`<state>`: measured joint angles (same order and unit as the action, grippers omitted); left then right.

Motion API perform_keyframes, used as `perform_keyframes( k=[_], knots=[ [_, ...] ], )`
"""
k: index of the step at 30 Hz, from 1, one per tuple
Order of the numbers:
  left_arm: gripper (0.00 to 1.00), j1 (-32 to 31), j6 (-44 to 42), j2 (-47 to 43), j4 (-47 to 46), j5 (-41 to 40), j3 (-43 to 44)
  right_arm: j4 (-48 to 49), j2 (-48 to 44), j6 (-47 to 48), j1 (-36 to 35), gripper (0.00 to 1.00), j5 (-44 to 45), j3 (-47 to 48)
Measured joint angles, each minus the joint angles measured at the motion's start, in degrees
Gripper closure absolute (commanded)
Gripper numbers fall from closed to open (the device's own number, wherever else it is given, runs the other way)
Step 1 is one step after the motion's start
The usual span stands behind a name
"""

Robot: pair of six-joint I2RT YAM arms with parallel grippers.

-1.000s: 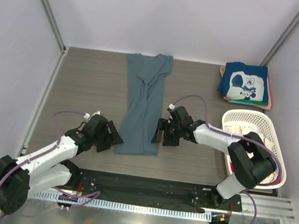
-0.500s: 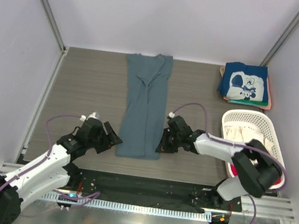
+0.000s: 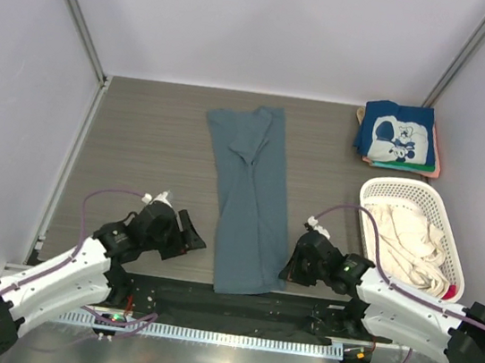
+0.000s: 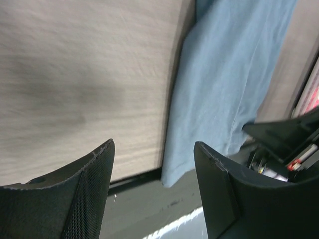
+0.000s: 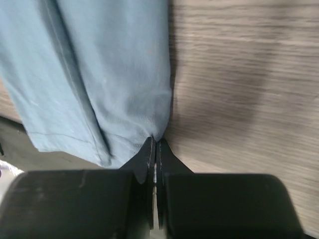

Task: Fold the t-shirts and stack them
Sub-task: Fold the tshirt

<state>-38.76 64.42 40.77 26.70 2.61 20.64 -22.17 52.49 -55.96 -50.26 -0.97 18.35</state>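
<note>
The slate-blue t-shirt [image 3: 249,202] has been dragged nearer on the tabletop [image 3: 139,149], its long axis kept far-to-near and its near end leaning right. Its near corner is pinched by the jaws of the right gripper [image 5: 155,145]. The jaws of the left gripper [image 4: 154,149] are spread beside it.

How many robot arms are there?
2. The left arm is near left, fingers open beside the slate-blue shirt; the right arm is near right, fingers pinching that shirt's edge.
</note>
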Motion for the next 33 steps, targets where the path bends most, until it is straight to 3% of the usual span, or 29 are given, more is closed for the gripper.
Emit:
perform_keyframes(
  k=[4,13,19,20,23,24,25,29,33],
  knots=[
    [0.35,-7.13,2.80,2.47,-0.33,-2.05,0.00,-1.09,-0.48,0.13,-0.15,0.99,0.46,0.13],
    [0.36,-27.98,12.44,17.00,-4.94,-10.08,2.73,-2.51,-0.11,0.72,-0.15,0.99,0.87,0.85],
    [0.40,-33.14,17.09,22.69,-8.44,-12.39,4.48,-2.89,-0.55,1.03,-0.15,0.99,0.85,0.83],
    [0.42,-33.62,17.51,23.17,-8.83,-12.63,4.55,-3.02,-0.74,1.14,-0.15,0.99,0.85,0.83],
    [0.69,-35.43,19.12,25.62,-9.73,-13.60,5.07,-3.26,-1.73,1.20,-0.15,0.99,0.85,0.61],
    [0.88,-35.93,19.47,26.62,-9.88,-13.99,5.18,-3.30,-2.12,1.20,-0.15,0.99,0.81,0.50],
    [0.97,-36.37,19.98,27.61,-10.12,-14.40,5.20,-3.34,-2.62,1.18,-0.15,0.99,0.46,0.37],
    [1.00,-37.86,21.16,27.74,-9.22,-16.55,5.60,-4.28,-5.40,0.92,-0.28,0.99,-0.26,0.13],
    [1.00,-40.46,23.63,21.51,-3.28,-20.26,7.89,-7.65,-12.00,-0.33,-0.81,0.99,-0.26,0.22]
  ],
)
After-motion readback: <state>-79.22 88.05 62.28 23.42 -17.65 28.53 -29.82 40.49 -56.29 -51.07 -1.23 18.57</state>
